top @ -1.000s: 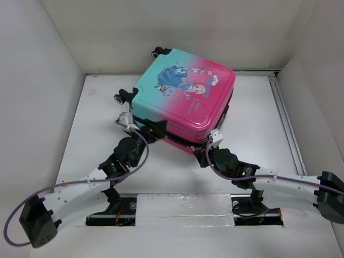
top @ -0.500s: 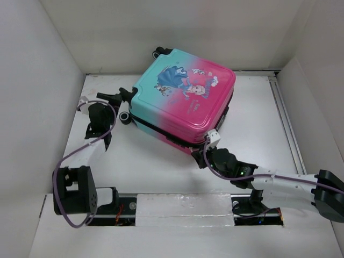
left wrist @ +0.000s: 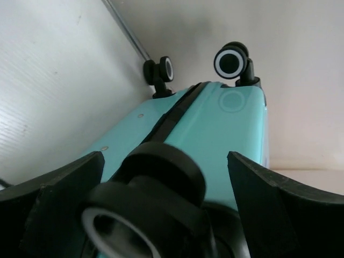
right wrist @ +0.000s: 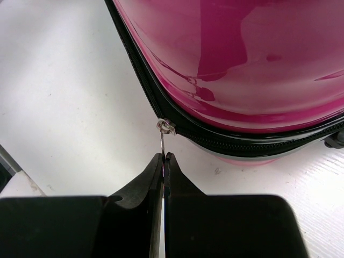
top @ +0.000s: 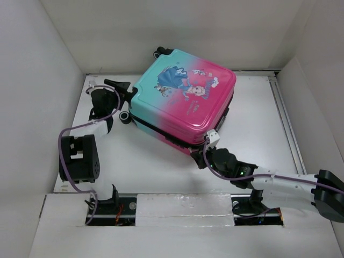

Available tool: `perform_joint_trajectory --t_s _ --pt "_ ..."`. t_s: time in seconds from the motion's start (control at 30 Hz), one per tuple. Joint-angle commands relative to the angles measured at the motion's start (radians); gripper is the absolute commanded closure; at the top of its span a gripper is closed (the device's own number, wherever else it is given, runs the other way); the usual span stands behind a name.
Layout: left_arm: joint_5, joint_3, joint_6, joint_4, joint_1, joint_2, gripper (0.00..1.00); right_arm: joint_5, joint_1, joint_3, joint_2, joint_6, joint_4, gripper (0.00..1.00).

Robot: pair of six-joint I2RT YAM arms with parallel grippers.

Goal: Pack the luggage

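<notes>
The luggage (top: 185, 97), a pink-to-teal hard-shell suitcase with a princess print, lies flat and closed at mid-table. My left gripper (top: 122, 91) is at its teal wheel end. In the left wrist view it is open (left wrist: 165, 161), with a black wheel (left wrist: 148, 199) between the fingers and apart from both. Two further wheels (left wrist: 232, 61) show beyond it. My right gripper (top: 204, 152) is at the near pink corner. It is shut (right wrist: 164, 157) on the thin metal zipper pull (right wrist: 163, 141) hanging from the slider (right wrist: 166, 127) on the black zipper (right wrist: 226, 141).
White walls close in on the left, back and right of the white table (top: 258, 123). A rail (top: 282, 113) runs along the right side. The left arm's elbow block (top: 79, 158) stands upright near the left wall.
My left arm has swung from the suitcase's near front edge round to its left wheel end, now straddling a wheel. My right gripper has stayed on the zipper pull at the near corner.
</notes>
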Motion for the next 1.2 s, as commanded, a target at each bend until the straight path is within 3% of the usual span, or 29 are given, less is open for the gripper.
perform_joint_trajectory --t_s 0.0,0.03,0.07,0.13,0.53,0.73,0.83,0.87,0.9,1.0,1.07,1.17 --pt "0.051 0.033 0.001 0.130 -0.021 -0.006 0.13 -0.091 0.024 0.050 0.004 -0.006 0.076 1.00" --pt "0.051 0.015 -0.010 0.159 -0.021 0.003 0.25 -0.091 0.024 0.050 0.015 -0.006 0.076 1.00" --pt "0.066 0.002 -0.024 0.215 -0.021 0.003 0.65 -0.112 0.013 0.061 0.024 -0.006 0.076 1.00" --pt "0.066 -0.019 -0.024 0.233 -0.021 -0.009 1.00 -0.133 -0.002 0.075 0.035 -0.006 0.076 1.00" --pt "-0.101 -0.381 0.131 0.274 -0.233 -0.363 1.00 -0.302 -0.326 0.148 -0.029 -0.092 0.003 1.00" --pt "-0.228 -0.462 0.180 0.161 -0.472 -0.583 1.00 -0.403 -0.516 0.177 -0.052 -0.158 -0.062 1.00" --pt "-0.342 -0.498 0.179 0.107 -0.700 -0.650 1.00 -0.488 -0.489 0.178 0.004 -0.132 -0.036 1.00" --pt "-0.365 -0.498 0.179 0.107 -0.701 -0.650 1.00 -0.488 -0.460 0.168 0.018 -0.112 -0.013 1.00" --pt "-0.388 -0.498 0.179 0.098 -0.777 -0.664 1.00 -0.498 -0.422 0.159 0.033 -0.094 0.014 1.00" --pt "-0.452 -0.498 0.170 0.087 -0.869 -0.664 1.00 -0.499 -0.239 0.156 0.111 -0.046 0.114 1.00" --pt "-0.489 -0.489 0.170 0.053 -0.934 -0.664 1.00 -0.476 -0.115 0.209 0.145 -0.046 0.095 1.00" --pt "-0.498 -0.507 0.156 0.027 -0.957 -0.701 1.00 -0.451 -0.040 0.231 0.155 -0.069 0.056 1.00"
